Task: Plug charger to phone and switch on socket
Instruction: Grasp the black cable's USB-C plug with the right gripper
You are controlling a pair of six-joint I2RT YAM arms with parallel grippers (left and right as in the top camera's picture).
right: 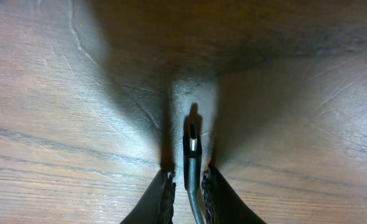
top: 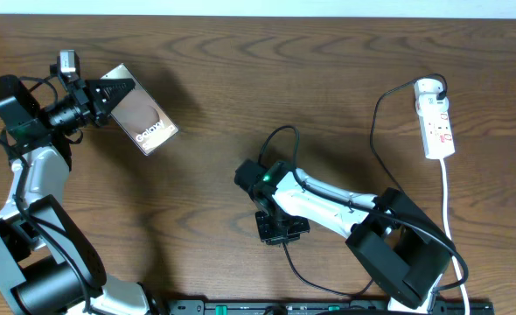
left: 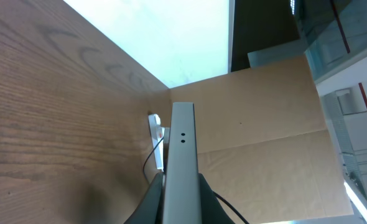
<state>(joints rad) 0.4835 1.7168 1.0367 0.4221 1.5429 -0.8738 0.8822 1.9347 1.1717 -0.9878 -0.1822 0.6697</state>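
- left jaws: shut on the upper-left short end of the flat, dark-edged phone with a glossy brown face and white "galaxy" lettering (top: pixel 142 122). the phone is at the far-left part of the brown wood-grain desk (top: pixel 240 70). in the left wrist view it shows edge-on between the fingers (left: pixel 182 155).
- right jaws: narrow, part open around the small plug of the long thin black charger cable (right: pixel 192 149). the metal tip sticks out just past the fingertips (right: pixel 165 193), low over mid-desk.
- white elongated power-strip socket with red markings (top: pixel 435 118): far right of the desk, well apart from both arms. a thin black lead runs off its far end.
- key relation: the phone lies up and to the left of the right jaws, well apart. its long axis runs diagonally, upper-left to lower-right, with the free short end facing the right arm.
- judgement: the right arm must carry the plug across and line its axis up with the phone's long axis; the left arm only presents the phone. the port is not visible.
- which way the plug points cannot be told from overhead.
- socket switch: not yet reached. the right arm is the nearer of the 2.
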